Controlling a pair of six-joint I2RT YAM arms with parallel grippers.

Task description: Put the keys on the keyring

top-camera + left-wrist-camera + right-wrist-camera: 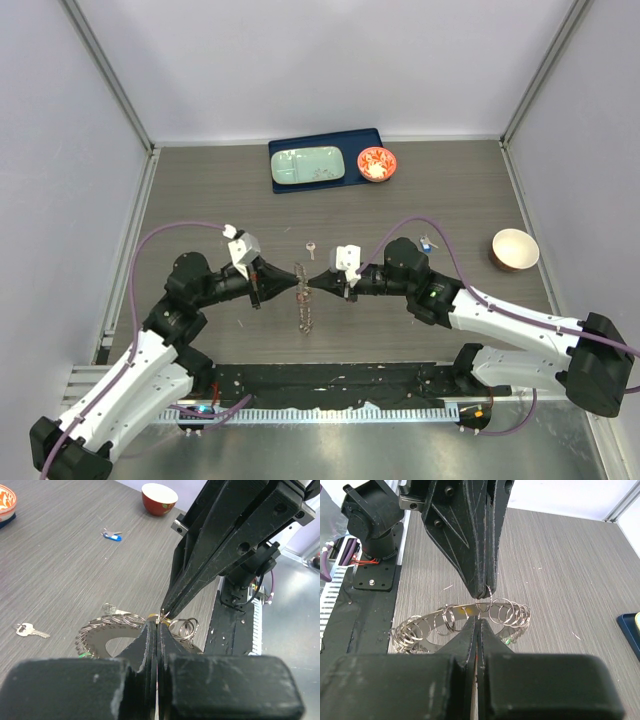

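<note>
The keyring (303, 305) is a wide flat metal ring fringed with many small split rings. It is held up on edge between my two grippers. My left gripper (299, 285) is shut, pinching one of its small rings (490, 593) at the top rim. My right gripper (313, 283) is shut on the rim (455, 614) from the other side, tip to tip with the left. A yellow patch (150, 615) shows at the fingertips; I cannot tell if it is a key. A silver key (312, 246) and a blue-headed key (427, 242) lie loose on the table.
A blue tray (362, 140) at the back holds a green plate (307, 166) and a red patterned bowl (377, 163). A cream bowl (514, 249) stands at the right. A black base strip (330, 378) runs along the near edge.
</note>
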